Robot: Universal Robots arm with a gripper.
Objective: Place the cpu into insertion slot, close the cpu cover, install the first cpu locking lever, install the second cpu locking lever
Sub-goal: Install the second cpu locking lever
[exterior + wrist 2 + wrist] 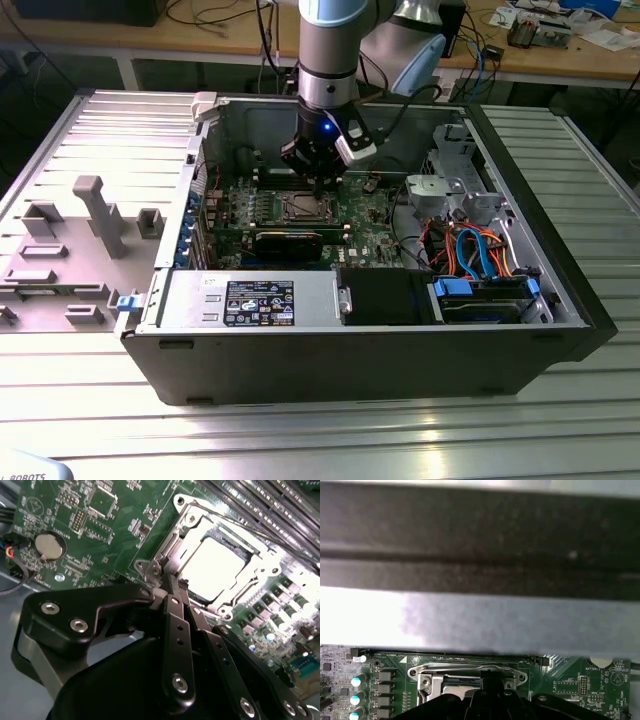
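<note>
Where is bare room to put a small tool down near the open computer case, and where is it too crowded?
Free: the ribbed metal table in front of the case, and beside its wall at the exterior view's right. Crowded: the green board under the gripper, the cable corner, and the grey fixture tray.

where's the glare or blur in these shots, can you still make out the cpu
Second wrist view: glare washes the cpu nearly white inside the cpu cover, and the hand is close and soft. First wrist view: a blurred dark and pale band hangs above the board. Exterior view: even light, insertion slot small.
</note>
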